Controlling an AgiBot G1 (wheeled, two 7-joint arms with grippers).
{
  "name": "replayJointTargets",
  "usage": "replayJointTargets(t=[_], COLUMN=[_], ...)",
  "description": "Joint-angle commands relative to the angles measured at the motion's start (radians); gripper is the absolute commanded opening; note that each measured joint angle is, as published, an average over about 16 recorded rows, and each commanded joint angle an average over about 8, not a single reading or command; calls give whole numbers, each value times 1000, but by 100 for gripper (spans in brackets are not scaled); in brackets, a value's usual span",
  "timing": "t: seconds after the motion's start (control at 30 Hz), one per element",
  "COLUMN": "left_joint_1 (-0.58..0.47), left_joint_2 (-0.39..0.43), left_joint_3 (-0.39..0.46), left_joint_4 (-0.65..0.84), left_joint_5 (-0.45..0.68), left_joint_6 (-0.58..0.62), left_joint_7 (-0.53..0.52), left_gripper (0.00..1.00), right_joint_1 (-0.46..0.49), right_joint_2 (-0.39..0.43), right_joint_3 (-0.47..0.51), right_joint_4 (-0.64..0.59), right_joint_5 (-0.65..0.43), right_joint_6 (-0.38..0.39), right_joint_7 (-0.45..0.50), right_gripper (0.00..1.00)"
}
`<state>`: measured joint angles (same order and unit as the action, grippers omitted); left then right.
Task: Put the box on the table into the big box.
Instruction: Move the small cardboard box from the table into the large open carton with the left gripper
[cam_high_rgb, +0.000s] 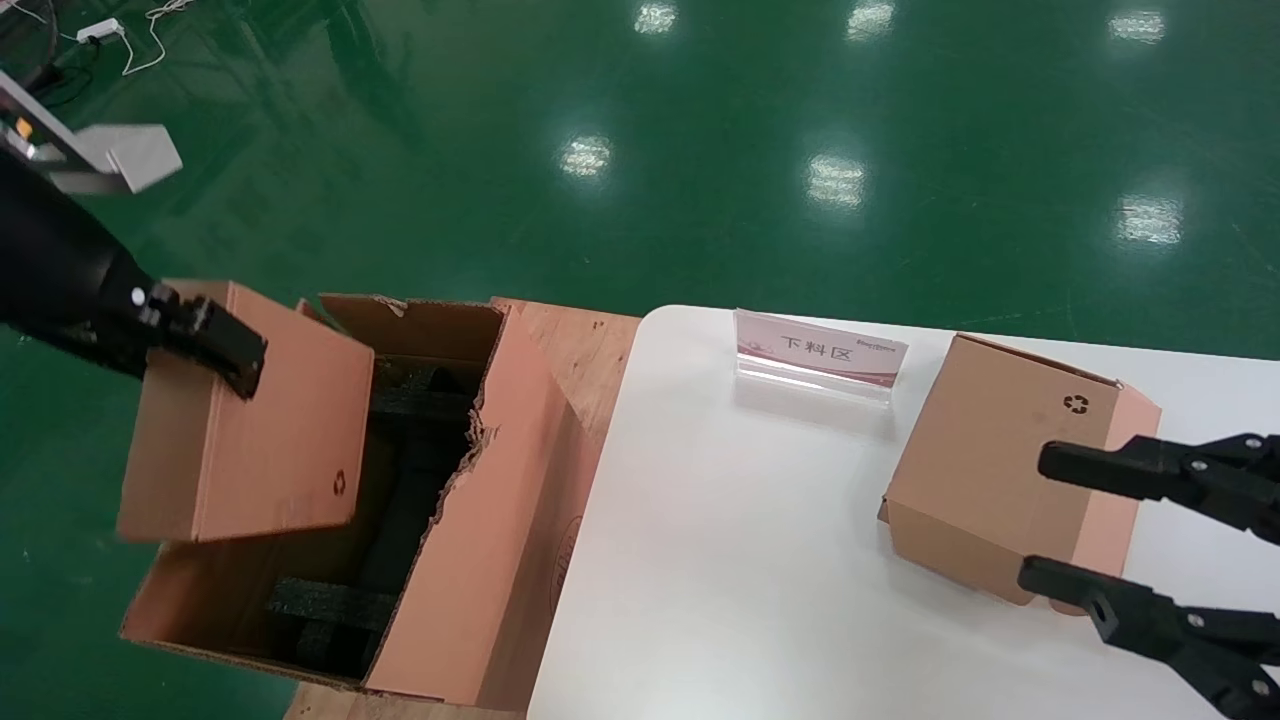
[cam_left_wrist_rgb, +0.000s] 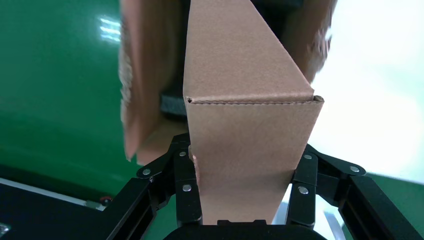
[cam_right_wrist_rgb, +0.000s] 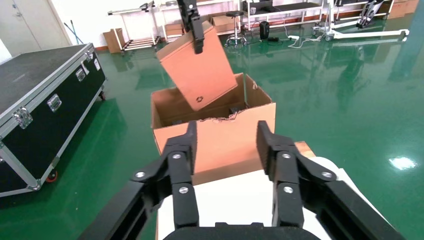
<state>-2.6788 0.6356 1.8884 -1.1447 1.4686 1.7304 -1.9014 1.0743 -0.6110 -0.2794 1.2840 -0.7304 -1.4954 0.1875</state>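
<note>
Your left gripper (cam_high_rgb: 215, 345) pinches the box (cam_high_rgb: 250, 425) by its upper edge, holding it tilted in the air above the open top of the big box (cam_high_rgb: 480, 560), which stands on a wooden surface just beside the bench (cam_high_rgb: 720, 560). Your right gripper (cam_high_rgb: 1035, 520) hangs with its fingers spread, near a chunkier cardboard box (cam_high_rgb: 1000, 450) resting on the bench.
</note>
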Motion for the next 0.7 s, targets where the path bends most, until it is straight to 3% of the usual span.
replayJointTargets(t=[0.03,0.7], left_joint_1=[1,145], left_joint_2=[-10,-57], left_joint_3=[18,46], left_joint_4=[2,148], left_joint_5=[-23,-56], left_joint_6=[1,-106], left_joint_7=[6,289], left_gripper=[0,0], right_joint_1=[0,0], right_joint_2=[0,0], right_joint_3=[0,0], right_joint_4=[0,0], right_joint_5=[0,0], right_joint_6=[0,0], right_joint_7=[0,0], right_gripper=[100,100])
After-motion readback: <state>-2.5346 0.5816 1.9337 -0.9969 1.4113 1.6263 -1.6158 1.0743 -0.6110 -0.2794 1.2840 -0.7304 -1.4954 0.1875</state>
